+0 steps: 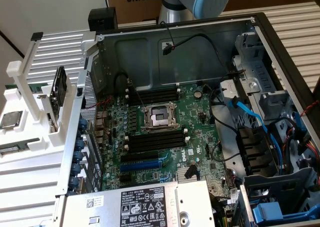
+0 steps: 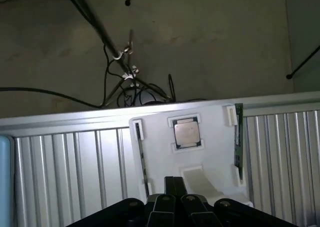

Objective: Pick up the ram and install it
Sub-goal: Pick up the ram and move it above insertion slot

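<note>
**Ram Sitting in Its White Holder**

We are seeing the thin green ram [image 2: 238, 142] standing edgewise in the smooth white fixture [image 1: 30, 137], at nine o'clock from the motherboard [image 1: 165, 132] in the exterior view. The black gripper [image 2: 173, 184] is hovering high above it, jaws together and empty.

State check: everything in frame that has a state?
ram: on edge in the holder's side slot, not picked up, not installed
holder: carries ram and CPU
CPU: flat in the holder's pocket
memory slots: empty
case: open, board exposed
gripper: high above the holder, not touching ram
</note>
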Motion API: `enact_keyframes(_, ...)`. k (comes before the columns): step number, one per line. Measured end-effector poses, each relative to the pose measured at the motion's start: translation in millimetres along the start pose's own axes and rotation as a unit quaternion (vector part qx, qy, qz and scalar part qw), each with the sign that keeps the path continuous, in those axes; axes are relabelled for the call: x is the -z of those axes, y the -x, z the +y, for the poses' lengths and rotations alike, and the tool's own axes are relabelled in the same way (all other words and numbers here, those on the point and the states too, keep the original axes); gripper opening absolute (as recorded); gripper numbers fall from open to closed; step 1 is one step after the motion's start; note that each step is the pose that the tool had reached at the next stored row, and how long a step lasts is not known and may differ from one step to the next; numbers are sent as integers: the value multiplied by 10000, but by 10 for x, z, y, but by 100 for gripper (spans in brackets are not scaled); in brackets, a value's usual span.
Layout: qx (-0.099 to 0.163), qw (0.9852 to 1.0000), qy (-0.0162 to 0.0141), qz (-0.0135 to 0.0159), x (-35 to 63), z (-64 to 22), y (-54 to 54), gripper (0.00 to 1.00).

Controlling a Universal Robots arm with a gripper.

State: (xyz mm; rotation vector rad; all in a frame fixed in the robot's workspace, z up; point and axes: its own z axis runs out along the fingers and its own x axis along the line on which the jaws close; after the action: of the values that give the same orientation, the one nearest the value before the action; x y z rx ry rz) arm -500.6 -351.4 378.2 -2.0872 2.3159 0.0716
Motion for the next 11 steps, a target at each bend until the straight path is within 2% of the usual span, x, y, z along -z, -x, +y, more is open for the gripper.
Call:
enact_keyframes(3,0,10000,-20,-2,-51,12,-3,10)
enact_keyframes(4,29,10000,-45,-4,-90,32,-8,10)
enact_keyframes(5,43,10000,-50,-6,-104,34,-9,10)
enact_keyframes(8,89,9999,-48,-4,-136,58,-12,10)
enact_keyframes(11,138,9999,-50,21,-164,92,-18,10)
